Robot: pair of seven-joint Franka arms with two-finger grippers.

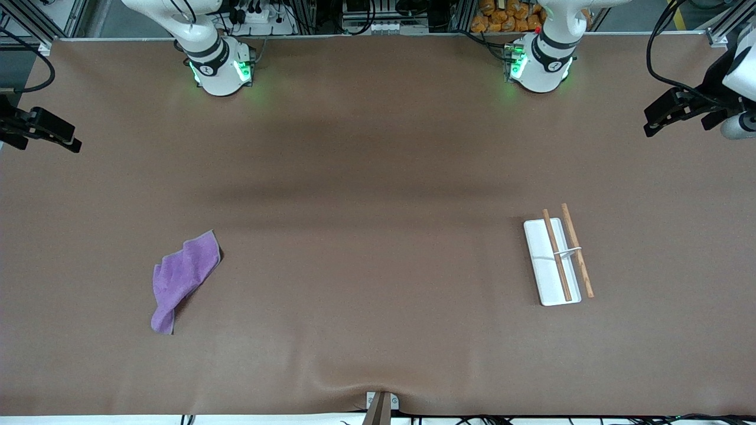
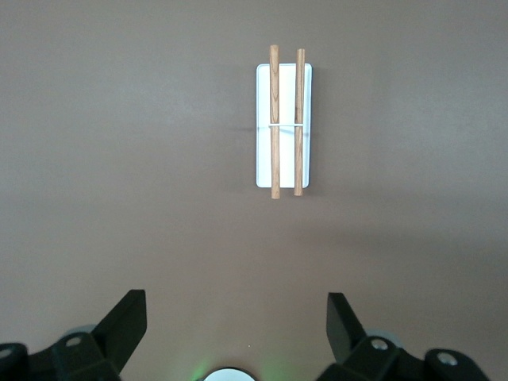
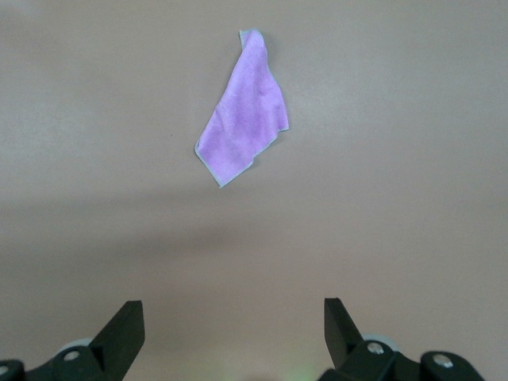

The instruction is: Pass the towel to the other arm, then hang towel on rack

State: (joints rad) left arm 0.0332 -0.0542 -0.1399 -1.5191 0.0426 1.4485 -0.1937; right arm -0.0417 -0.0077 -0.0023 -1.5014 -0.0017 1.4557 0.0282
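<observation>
Two pincers stand spread and empty, both held high: the right pincer over the right arm's end of the surface, the left pincer over the left arm's end. Nothing has been picked up yet. The towel lies crumpled and partly folded on the surface toward the right arm's end, well apart from the rack, which sits toward the left arm's end with its two wooden rods over the white base. You should begin with the right arm, since the towel is on its side. Bring it straight down over a raised fold, not the flat edge, and pinch near a corner so that enough cloth hangs free for the left pincer to take.
</observation>
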